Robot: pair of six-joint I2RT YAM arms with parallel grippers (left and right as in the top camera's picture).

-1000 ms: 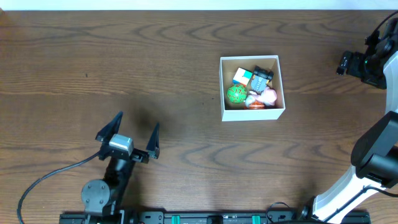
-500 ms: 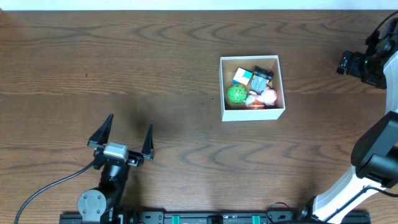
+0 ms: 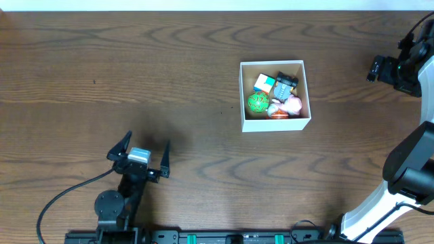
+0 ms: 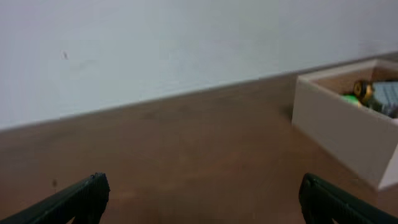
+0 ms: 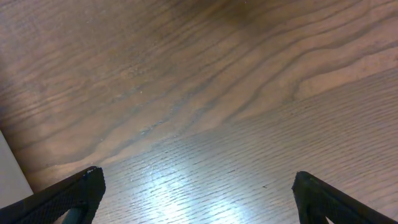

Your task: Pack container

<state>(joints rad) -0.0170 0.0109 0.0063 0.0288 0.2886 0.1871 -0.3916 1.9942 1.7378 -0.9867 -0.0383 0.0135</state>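
Observation:
The container (image 3: 274, 124), a small white-walled box, sits right of the table's centre. It holds several toys, among them a green ball (image 3: 258, 102), a pink toy (image 3: 293, 103) and a blue-and-white cube (image 3: 264, 83). My left gripper (image 3: 146, 145) is open and empty near the front left, far from the container. In the left wrist view the gripper (image 4: 202, 194) points level, well above the wood, with the container (image 4: 342, 134) ahead at the right. My right gripper (image 3: 377, 68) is at the far right edge; its wrist view shows the gripper (image 5: 198, 190) open and empty over bare wood.
The wooden table (image 3: 135, 61) stretches wide to the left of the container. A black cable (image 3: 61, 196) trails from the left arm at the front. A white surface (image 5: 9, 171) shows at the left edge of the right wrist view.
My left gripper swung slightly left, then back right and a little toward the front edge, staying open. The right arm and the container have not moved.

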